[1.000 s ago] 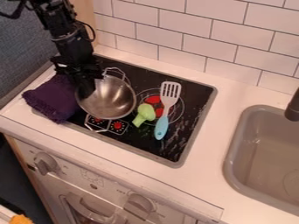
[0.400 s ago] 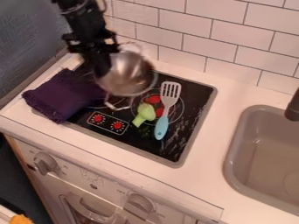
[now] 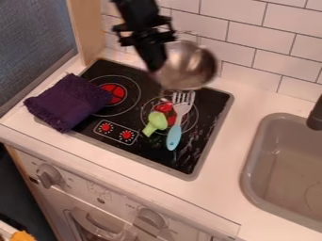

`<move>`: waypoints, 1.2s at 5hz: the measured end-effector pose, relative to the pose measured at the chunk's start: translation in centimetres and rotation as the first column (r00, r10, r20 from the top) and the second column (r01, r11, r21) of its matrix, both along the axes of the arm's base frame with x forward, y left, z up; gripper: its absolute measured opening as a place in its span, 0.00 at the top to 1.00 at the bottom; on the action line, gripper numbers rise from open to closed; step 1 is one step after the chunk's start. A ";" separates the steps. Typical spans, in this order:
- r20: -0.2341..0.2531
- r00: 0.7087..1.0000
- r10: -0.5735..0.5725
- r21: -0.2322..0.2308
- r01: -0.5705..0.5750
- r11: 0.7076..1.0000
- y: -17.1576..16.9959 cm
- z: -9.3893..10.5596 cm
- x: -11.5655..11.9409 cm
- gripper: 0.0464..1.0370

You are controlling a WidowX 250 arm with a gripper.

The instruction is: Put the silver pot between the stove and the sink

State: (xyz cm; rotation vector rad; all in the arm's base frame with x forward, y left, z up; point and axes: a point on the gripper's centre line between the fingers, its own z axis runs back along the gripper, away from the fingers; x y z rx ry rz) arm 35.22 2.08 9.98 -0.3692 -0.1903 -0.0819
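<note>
1. At the lower left corner there is a small orange thing (image 3: 22,236), cut off by the view's edge.
2. The purple cloth (image 3: 68,101) lies bunched, partly on the table (image 3: 220,197) and partly over the left side of the stove (image 3: 144,153).
3. Below the front edge of the table is a pale oven front with a round knob (image 3: 48,176) at its left and a second knob (image 3: 151,218) farther right.
4. On the stove, the left burner (image 3: 113,94) shows a red centre, just beside the cloth; the control panel (image 3: 117,132) with two red dials sits in front of it.
5. The hand (image 3: 157,67) hangs down from the top of the view over the rear of the stove, holding the silver pot by its left side.
6. The silver pot (image 3: 190,66) is raised and blurred, in front of the tiled wall (image 3: 252,37) in this view. It is left of the strip of table between stove and sink.
7. The green toy (image 3: 157,120) lies on the right burner's rings.
8. Just right of it lies the spatula (image 3: 174,137), slotted head toward the wall, blue handle toward the front.
9. The sink (image 3: 249,174) is set into the table at the right, with a dark faucet (image 3: 316,117) at the view's edge.
</note>
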 end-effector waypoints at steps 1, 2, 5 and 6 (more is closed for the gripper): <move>-0.010 0.998 -0.067 -0.004 0.067 0.998 -3.0 -0.8 1.6 0.98; -0.051 0.993 -0.108 -0.016 0.107 0.994 -5.3 -3.1 3.1 0.98; -0.099 0.985 -0.138 -0.012 0.138 0.990 -7.8 -7.1 5.7 0.98; -0.115 0.982 -0.147 -0.032 0.144 0.989 -8.1 -8.0 5.9 0.98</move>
